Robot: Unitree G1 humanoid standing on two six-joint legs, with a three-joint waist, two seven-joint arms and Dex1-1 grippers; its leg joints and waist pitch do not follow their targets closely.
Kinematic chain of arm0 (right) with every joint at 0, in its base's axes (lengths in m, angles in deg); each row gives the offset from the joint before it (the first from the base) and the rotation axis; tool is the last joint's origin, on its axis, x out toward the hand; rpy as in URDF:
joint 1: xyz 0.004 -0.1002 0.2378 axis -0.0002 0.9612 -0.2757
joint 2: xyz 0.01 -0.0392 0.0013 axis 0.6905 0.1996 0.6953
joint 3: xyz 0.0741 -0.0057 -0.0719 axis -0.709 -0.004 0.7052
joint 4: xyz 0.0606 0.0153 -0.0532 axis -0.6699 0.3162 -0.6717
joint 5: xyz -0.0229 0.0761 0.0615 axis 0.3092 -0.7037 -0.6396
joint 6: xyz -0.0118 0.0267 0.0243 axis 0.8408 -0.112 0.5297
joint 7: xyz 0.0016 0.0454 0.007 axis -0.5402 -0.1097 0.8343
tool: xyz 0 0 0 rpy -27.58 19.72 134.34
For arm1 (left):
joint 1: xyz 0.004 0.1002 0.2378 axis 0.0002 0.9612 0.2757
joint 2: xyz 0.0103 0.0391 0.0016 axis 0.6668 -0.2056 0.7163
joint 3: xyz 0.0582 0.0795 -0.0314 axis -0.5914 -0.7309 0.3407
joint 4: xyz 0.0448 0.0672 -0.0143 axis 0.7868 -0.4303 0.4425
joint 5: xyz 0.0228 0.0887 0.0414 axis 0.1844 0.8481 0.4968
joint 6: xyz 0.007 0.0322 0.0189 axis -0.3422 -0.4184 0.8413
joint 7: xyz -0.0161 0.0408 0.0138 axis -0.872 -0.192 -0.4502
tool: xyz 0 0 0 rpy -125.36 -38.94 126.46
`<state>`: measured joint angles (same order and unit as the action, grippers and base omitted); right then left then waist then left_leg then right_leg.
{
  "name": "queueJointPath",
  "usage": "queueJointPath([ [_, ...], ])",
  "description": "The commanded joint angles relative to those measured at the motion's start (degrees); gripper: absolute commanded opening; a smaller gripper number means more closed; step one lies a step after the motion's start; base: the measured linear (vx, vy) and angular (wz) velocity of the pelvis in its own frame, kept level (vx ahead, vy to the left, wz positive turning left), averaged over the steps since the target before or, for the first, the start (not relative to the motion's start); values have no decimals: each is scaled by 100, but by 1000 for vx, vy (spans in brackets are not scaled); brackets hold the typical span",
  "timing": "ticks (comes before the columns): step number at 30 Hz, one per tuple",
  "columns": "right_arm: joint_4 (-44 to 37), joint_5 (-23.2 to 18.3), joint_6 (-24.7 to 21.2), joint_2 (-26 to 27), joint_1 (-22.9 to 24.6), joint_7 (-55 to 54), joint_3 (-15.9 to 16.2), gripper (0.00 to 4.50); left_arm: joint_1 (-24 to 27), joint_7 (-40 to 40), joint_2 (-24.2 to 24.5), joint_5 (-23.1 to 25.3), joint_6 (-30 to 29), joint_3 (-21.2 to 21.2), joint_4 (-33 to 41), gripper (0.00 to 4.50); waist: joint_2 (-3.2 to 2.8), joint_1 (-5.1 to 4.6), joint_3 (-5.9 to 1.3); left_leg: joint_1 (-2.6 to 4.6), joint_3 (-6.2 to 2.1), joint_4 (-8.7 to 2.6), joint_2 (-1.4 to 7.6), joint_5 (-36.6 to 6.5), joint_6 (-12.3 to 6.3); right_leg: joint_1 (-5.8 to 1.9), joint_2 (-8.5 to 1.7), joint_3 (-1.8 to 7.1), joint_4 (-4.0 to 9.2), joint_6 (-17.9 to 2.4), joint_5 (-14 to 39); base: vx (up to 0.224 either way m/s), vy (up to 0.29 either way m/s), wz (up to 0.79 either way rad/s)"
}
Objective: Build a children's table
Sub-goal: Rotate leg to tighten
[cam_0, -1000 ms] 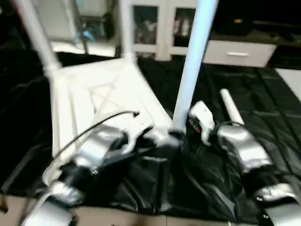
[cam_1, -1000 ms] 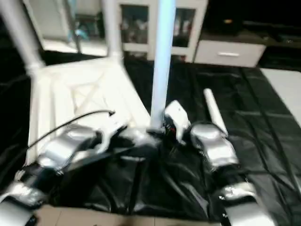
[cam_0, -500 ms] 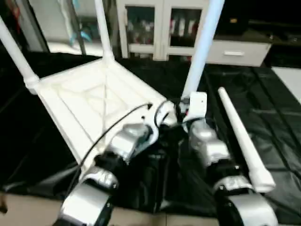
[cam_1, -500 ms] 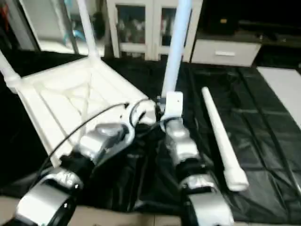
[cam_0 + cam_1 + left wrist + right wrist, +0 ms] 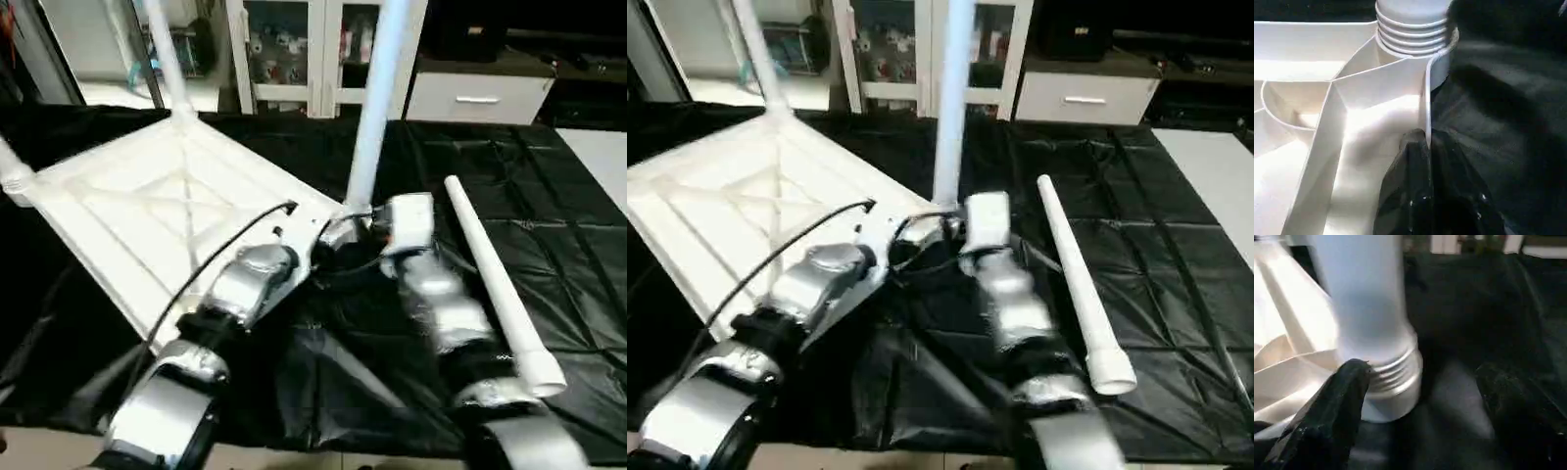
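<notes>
- A furnished indoor room is shown, perhaps a lab or a showroom; which of these cannot be told.
- A white glass-fronted cabinet (image 5: 294, 49) with small items on its shelves is seen at the back.
- A low white drawer unit (image 5: 477, 98) stands beside it.
- The floor is covered by a black plastic sheet (image 5: 549, 225).

Black sheet (image 5: 549, 225) over the floor, upturned white tabletop (image 5: 147, 211) on it — loose leg (image 5: 495, 284) lying beside
</notes>
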<state>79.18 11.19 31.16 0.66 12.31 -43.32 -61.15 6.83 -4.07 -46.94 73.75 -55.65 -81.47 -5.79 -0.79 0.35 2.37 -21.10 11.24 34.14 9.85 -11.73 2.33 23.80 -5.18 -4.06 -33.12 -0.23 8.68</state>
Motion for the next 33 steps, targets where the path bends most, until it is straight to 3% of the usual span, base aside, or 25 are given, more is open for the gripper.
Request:
queueJointPath([
  [1, -443, -203, -265, -175, 73, 681, 142, 407, 250, -467, 205, 119, -172, -210, 65, 0, 37, 61, -365, -10, -134, -406, 289, -755, -609, -353, -340, 236, 291, -1437, 669, 0, 0, 0],
  [4, -913, -401, -523, -663, 234, 1687, 327, 433, 434, -1089, 502, 126, -323, -540, 402, 0, 2, 68, -362, 32, -121, -402, 305, -873, -618, -335, -334, 235, 298, -1585, 752, 0, 0, 0],
  [5, -924, -408, -531, -677, 238, 1716, 332, 433, 439, -1107, 511, 125, -328, -549, 413, 0, 6, 71, -355, 30, -127, -410, 313, -923, -618, -350, -333, 236, 292, -1598, 766, 0, 0, 0],
  [8, -1477, -758, -972, -1401, 439, 3252, 629, 444, 723, -2014, 941, 59, -553, -989, 1060, 0, -20, 113, -324, 61, -124, -436, 343, -1206, -521, -328, -326, 250, 317, -1589, 1025, 0, 0, 0],
  [10, -1645, -794, -949, -1718, 528, 3835, 777, 444, 823, -2374, 1114, 40, -534, -1169, 1319, 0, -24, 189, -309, 106, -128, -453, 361, -1416, -348, -303, -332, 256, 348, -1505, 1369, 0, 0, 0],
  [11, -1738, -831, -979, -1876, 565, 4123, 849, 444, 872, -2581, 1216, 11, -591, -1272, 1476, 0, -2, 191, -301, 107, -115, -458, 360, -1458, -329, -295, -332, 266, 360, -1486, 1428, 0, 0, 0],
  [14, -1931, -855, -1046, -2234, 619, 4777, 1029, 444, 1000, -3167, 1501, -66, -682, -1541, 1930, 0, -11, 225, -290, 118, -133, -481, 364, -1590, -184, -282, -354, 276, 377, -1370, 1743, 0, 0, 0],
  [18, -2015, -659, -918, -2590, 595, 5312, 1346, 444, 1081, -3515, 1714, -95, -790, -1756, 2324, 0, -14, 280, -295, 126, -128, -477, 365, -1443, -141, -286, -346, 282, 339, -1417, 1516, 0, 0, 0],
  [26, -1779, -259, -700, -2593, 444, 5411, 1651, 444, 1111, -3703, 1797, -42, -929, -1821, 2560, 0, 7, 286, -283, 122, -144, -483, 347, -1578, -72, -289, -358, 279, 388, -1286, 1955, 0, 0, 0],
  [31, -1612, -132, -592, -2524, 369, 5395, 1802, 444, 1126, -3720, 1854, -37, -989, -1838, 2666, 0, 8, 284, -304, 112, -140, -468, 342, -1413, -121, -304, -346, 278, 349, -1357, 1648, 0, 0, 0],
  [33, -1574, -119, -586, -2502, 350, 5389, 1812, 418, 1128, -3726, 1858, -29, -1000, -1836, 2677, 0, 11, 280, -304, 107, -137, -464, 339, -1383, -143, -309, -343, 274, 348, -1389, 1601, 0, 0, 0],
])
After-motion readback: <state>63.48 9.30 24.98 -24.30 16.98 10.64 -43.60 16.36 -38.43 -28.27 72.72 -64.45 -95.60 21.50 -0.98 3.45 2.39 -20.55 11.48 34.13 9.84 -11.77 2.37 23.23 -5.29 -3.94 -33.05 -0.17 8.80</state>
